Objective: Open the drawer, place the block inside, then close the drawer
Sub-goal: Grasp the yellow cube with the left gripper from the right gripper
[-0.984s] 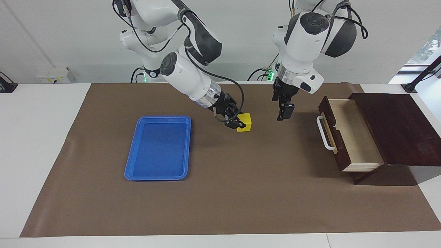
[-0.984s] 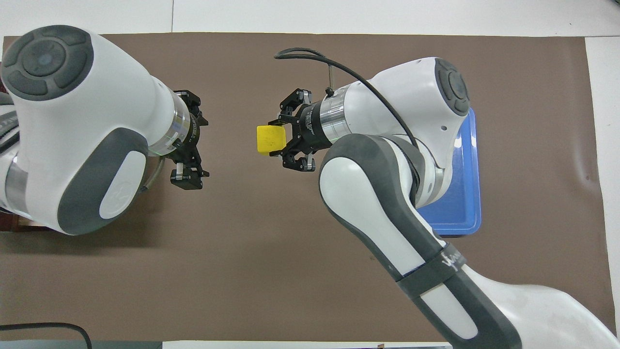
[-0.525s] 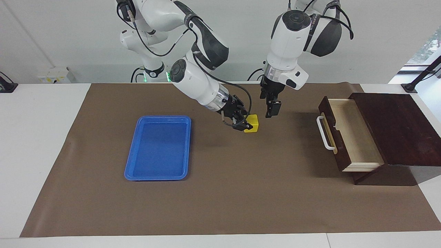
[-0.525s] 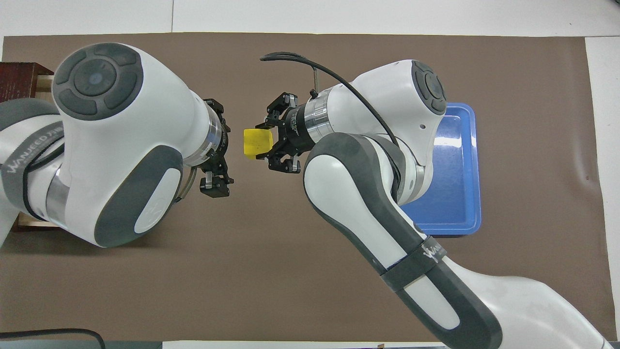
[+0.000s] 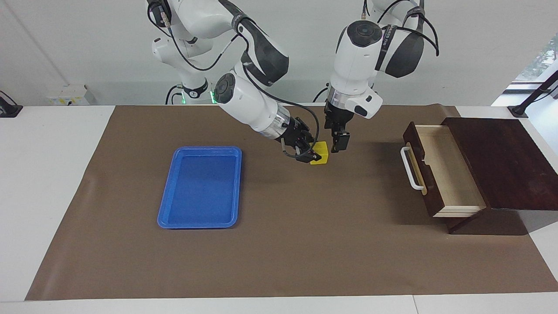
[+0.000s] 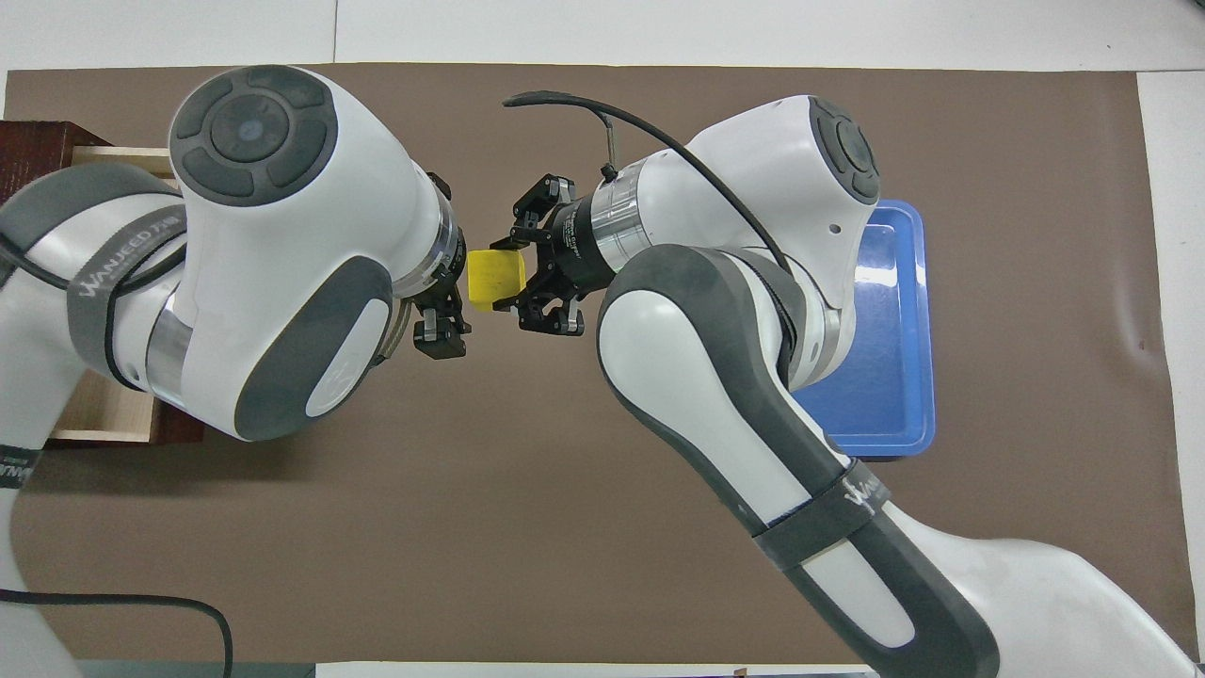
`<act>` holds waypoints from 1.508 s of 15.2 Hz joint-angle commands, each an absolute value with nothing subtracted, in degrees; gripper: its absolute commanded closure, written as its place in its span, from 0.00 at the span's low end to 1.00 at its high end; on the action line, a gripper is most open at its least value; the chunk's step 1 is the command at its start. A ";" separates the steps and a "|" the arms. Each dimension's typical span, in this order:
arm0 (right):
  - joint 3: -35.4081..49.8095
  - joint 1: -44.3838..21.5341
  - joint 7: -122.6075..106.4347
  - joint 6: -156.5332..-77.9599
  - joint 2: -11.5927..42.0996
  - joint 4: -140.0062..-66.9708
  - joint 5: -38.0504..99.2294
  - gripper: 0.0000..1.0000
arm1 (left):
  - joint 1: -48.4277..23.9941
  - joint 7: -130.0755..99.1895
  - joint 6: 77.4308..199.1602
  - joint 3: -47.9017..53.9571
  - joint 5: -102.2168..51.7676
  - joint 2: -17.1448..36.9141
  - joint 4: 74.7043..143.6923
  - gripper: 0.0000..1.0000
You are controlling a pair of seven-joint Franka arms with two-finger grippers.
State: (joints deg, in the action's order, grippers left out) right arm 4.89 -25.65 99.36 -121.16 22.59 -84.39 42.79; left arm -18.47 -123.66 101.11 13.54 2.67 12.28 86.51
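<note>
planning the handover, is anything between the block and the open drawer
Only the left tool, open, right beside the block on the drawer's side. The right tool holds the block above the mat; otherwise bare mat lies between.

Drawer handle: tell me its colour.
White, a bar handle on a tan strip across the dark brown drawer front. The facing view shows it best.

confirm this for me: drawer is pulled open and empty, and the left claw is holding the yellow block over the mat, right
Not quite. The right claw holds the yellow block over the mat; the left claw is open beside it. The facing view shows this. The drawer is indeed pulled open and empty.
</note>
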 commanded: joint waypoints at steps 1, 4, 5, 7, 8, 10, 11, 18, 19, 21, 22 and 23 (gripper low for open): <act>5.19 -24.87 100.72 -119.88 22.94 -83.23 43.33 1.00 | -19.60 -124.72 98.53 12.92 4.66 14.15 83.15 0.00; 5.19 -24.87 100.72 -119.88 22.94 -83.23 43.33 1.00 | -20.65 -124.72 98.79 12.92 4.75 14.24 83.23 0.00; 5.19 -24.87 100.72 -119.88 22.94 -83.23 43.33 1.00 | -20.74 -124.72 98.79 13.01 4.75 14.24 83.32 0.00; 5.19 -24.87 100.81 -119.88 22.94 -83.23 43.42 1.00 | -21.44 -124.72 98.79 13.01 4.83 14.33 83.32 0.00; 5.19 -24.87 100.81 -119.88 22.94 -83.23 43.42 1.00 | -21.62 -124.72 98.79 13.01 4.83 14.33 83.32 0.00; 5.19 -24.96 101.07 -119.88 22.94 -83.23 43.42 1.00 | -21.71 -124.72 99.40 13.01 4.75 14.33 83.41 0.00; 5.19 -24.87 101.16 -119.88 22.94 -83.23 43.42 1.00 | -21.71 -124.72 99.49 13.09 4.75 14.33 83.50 0.00; 5.19 -24.87 101.16 -119.88 22.94 -83.23 43.42 1.00 | -22.15 -124.89 100.20 13.10 4.75 15.20 83.67 0.07; 5.19 -24.87 101.16 -119.88 22.94 -83.23 43.42 1.00 | -22.15 -124.98 100.20 13.10 4.75 15.29 83.67 0.12; 5.19 -24.87 101.16 -119.88 22.85 -83.23 43.42 1.00 | -22.15 -124.98 100.72 13.10 4.66 15.29 83.67 0.32; 5.19 -24.79 101.16 -119.80 22.76 -83.23 43.42 1.00 | -22.06 -125.15 101.16 13.10 4.57 15.38 83.67 0.48; 5.19 -24.70 101.16 -119.79 22.68 -83.23 43.42 1.00 | -22.06 -125.16 101.51 13.10 4.57 15.38 83.67 0.71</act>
State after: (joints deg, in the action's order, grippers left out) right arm 4.80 -25.54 99.59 -120.92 22.58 -84.36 42.79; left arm -21.04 -124.00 101.26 13.70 3.73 14.33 85.32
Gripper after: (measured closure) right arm 0.449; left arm 0.256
